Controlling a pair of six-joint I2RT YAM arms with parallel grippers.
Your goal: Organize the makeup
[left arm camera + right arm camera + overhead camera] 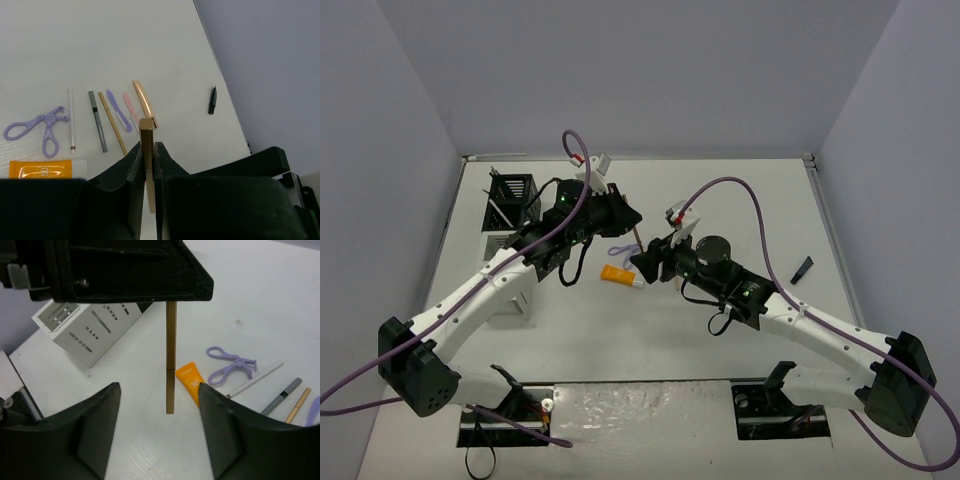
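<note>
gold pencil (146, 142), pinched between left fingers (127, 169) (upright)

I'm counting one orange tube (42, 169), one purple looped tool (42, 131) and one small black piece (212, 100) lying on the worktop (125, 40). Thin sticks are numbering four: one white pencil (71, 120), one checkered pencil (98, 121), one tan pencil (112, 123) and one gold stick (146, 150). Three blade-shaped tools are showing, namely one lilac blade (118, 110), one pink blade (131, 109) and one gold blade (144, 100), and one black-and-white rack (85, 335) is standing by.
</note>
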